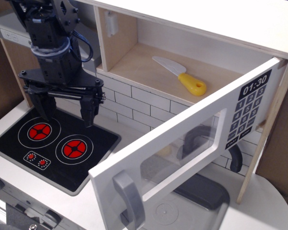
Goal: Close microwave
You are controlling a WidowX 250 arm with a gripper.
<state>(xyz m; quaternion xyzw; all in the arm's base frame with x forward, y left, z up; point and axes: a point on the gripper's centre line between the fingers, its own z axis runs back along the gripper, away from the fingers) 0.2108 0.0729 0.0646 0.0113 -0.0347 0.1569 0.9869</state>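
Above the black stovetop (55,143) at left, the robot's jaws hang spread apart, grasping nothing. Well to their right, the microwave (192,67) stands with its white door (182,139) swung wide open toward the viewer. Inside lies a toy knife (180,74) with a yellow handle.

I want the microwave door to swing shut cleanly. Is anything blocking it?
Nothing visible blocks it. The toy knife lies flat, well inside the microwave cavity, behind the door line. The open pincer hangs over the stovetop, left of the door, with no object between them.
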